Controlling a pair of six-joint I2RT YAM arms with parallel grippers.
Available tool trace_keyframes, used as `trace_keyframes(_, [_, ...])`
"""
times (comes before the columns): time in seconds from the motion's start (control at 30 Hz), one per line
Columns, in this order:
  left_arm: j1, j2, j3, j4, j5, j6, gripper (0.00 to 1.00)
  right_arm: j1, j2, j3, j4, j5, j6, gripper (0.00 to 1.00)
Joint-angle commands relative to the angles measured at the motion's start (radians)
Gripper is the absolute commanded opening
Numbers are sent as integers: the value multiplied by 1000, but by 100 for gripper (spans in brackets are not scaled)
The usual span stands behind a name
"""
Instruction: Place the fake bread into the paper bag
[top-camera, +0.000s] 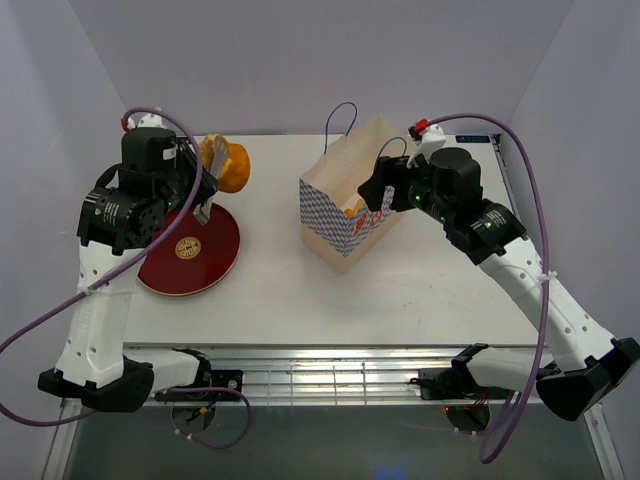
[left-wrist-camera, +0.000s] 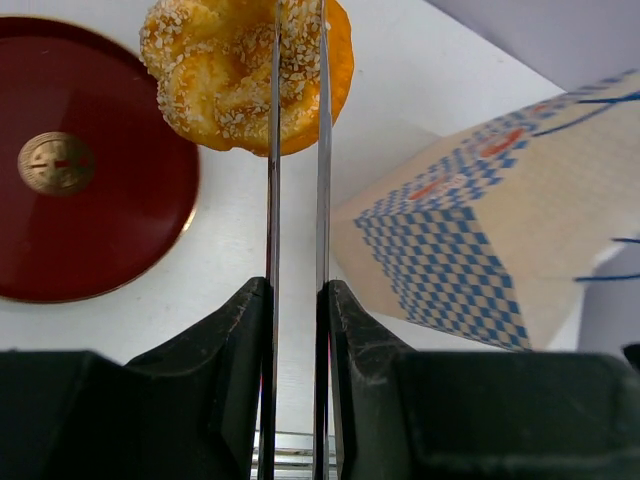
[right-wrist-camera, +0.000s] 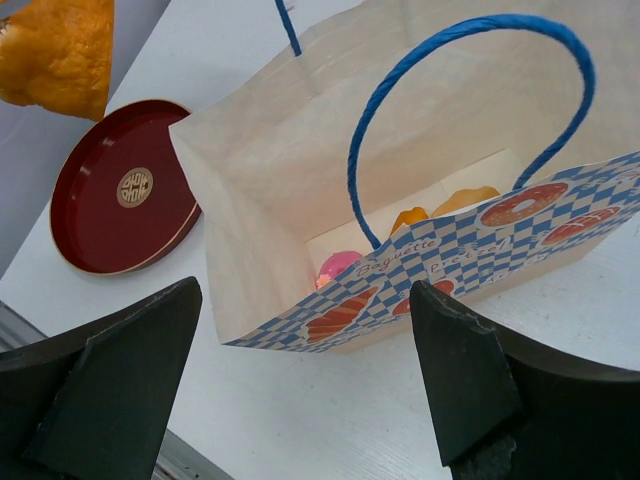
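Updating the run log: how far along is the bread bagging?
Done: a pink cake and orange pieces lie inside the paper bag; the red plate shows no bread. In hand: the left tool is shut on the tongs, which pinch a sesame bun. The right tool is open by the bag. Left: drop that bun in.

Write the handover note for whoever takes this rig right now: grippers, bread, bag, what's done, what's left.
Left gripper: shut on the tongs, whose tips pinch a seeded bun in the air beside the red plate, not yet over the bag.
Right gripper: open at the bag's mouth, holding nothing.
Bag: upright on the table, mouth open.
Done: a pink cake and orange pieces lie in the bag; no bread shows on the plate.
Left: carry the bun over the bag's mouth and let it drop in.
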Motion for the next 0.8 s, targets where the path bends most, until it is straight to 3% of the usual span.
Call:
trace_keyframes(0.0, [3, 35, 94, 104, 194, 34, 15, -9, -29, 55, 4, 63, 18, 90])
trace_keyframes(0.13, [3, 20, 127, 202, 411, 33, 17, -17, -16, 69, 7, 91, 40, 90])
trace_keyframes(0.37, [1, 5, 119, 328, 617, 0, 24, -33, 31, 84, 70, 117, 90, 91])
trace_keyframes(0.7, [3, -20, 41, 432, 717, -41, 27, -46, 85, 0, 304, 76, 174, 100])
trace_keyframes(0.77, [3, -23, 27, 443, 722, -43, 27, -47, 88, -11, 353, 71, 176, 93])
